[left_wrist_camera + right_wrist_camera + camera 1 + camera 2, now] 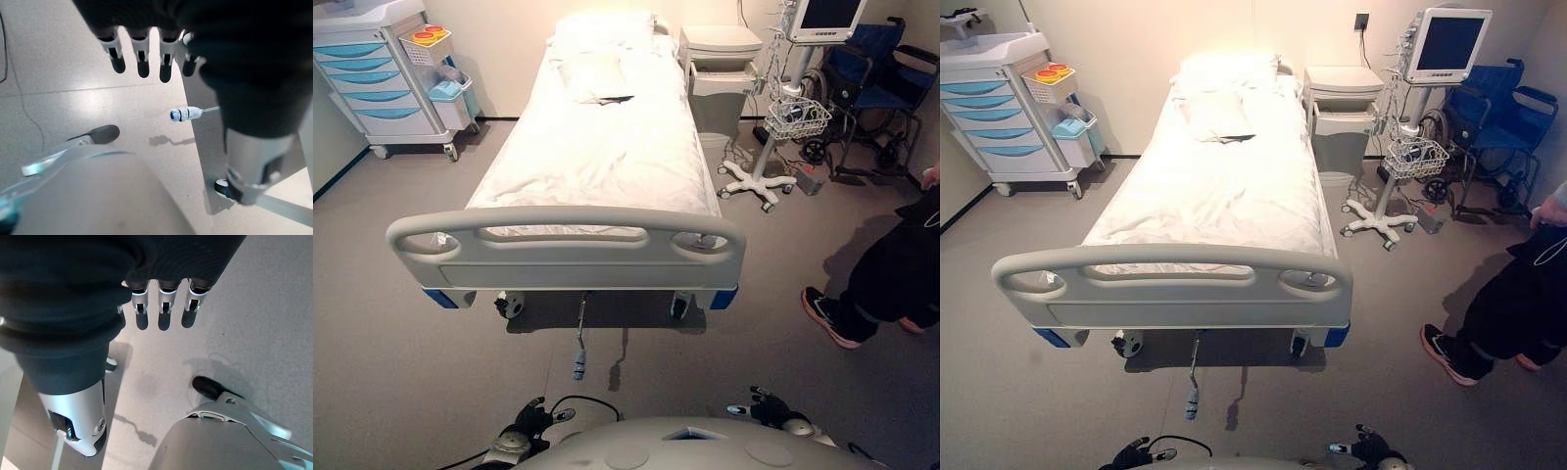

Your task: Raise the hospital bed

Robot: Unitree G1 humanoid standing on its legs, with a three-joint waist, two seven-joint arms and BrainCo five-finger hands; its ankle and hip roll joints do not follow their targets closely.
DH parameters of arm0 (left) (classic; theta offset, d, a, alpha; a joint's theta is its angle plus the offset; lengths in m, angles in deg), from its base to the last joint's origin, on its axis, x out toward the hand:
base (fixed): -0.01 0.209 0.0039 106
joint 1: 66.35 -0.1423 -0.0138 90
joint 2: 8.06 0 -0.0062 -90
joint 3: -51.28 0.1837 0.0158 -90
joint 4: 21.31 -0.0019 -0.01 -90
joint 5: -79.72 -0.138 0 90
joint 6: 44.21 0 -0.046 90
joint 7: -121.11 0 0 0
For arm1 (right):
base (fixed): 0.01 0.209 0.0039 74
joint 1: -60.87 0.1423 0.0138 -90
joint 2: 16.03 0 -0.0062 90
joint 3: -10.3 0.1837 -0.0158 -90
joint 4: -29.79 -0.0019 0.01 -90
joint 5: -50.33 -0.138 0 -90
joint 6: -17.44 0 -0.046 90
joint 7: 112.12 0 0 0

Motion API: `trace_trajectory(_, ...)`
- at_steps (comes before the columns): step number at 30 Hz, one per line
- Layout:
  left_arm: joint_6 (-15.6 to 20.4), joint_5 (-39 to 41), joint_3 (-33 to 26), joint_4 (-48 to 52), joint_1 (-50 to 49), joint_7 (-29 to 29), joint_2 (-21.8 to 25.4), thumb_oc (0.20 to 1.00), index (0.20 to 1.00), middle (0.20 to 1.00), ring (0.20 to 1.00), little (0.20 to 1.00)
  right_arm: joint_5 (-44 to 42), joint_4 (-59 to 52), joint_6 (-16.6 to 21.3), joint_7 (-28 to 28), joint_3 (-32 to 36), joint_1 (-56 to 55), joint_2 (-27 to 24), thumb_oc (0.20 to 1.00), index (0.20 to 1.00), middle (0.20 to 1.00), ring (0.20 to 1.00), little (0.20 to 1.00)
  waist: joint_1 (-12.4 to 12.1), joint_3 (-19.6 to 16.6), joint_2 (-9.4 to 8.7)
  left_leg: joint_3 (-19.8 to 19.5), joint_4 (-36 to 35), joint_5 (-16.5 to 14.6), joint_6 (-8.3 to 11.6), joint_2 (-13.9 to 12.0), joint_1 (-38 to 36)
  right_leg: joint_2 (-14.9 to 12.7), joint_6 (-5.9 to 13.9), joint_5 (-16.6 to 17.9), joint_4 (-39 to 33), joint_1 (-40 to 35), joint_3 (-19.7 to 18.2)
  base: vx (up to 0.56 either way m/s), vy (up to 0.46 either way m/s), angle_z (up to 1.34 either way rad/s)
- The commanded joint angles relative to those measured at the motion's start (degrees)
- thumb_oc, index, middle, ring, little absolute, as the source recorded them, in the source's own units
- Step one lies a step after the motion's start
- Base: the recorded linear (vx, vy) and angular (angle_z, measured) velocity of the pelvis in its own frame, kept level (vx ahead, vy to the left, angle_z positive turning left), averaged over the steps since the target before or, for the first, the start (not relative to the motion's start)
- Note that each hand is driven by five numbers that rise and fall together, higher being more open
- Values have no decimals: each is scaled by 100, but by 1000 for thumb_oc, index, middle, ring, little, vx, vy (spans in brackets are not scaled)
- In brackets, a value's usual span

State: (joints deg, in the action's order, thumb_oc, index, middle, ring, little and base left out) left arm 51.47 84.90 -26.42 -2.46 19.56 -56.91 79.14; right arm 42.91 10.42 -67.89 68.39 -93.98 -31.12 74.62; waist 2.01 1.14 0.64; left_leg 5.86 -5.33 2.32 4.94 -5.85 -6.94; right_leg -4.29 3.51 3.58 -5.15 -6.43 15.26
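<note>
Wire basket (798, 117) of cables on monitor stand (759, 179)

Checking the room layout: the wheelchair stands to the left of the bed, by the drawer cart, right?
No. The wheelchair stands to the right of the bed, behind the monitor stand, as the left eye view shows. The drawer cart is on the left.

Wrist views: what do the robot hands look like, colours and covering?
The left robot hand has silver fingers ending in dark tips, in a row under a dark ribbed cover over the back of the hand and wrist. Its thumb is a silver-grey shell with a dark inset. The right robot hand looks the same: silver fingers, dark tips, dark ribbed cover.
</note>
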Motion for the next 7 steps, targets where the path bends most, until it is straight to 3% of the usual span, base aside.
trace_trajectory(1,80,-289,-63,-173,322,-24,29,1000,1000,1000,1000,1000,-2,171,41,-25,-149,346,117,1000,1000,1000,1000,1000,-101,91,-332,155,33,57,-139,380,28,-91,502,20,64,-86,-44,0,0,0)
trace_trajectory(7,111,-270,-79,-175,310,-25,39,1000,1000,1000,1000,1000,-19,160,63,-33,-152,338,126,1000,1000,1000,1000,1000,-80,90,-319,160,33,51,-153,392,45,-95,503,36,36,-63,-71,0,0,0)
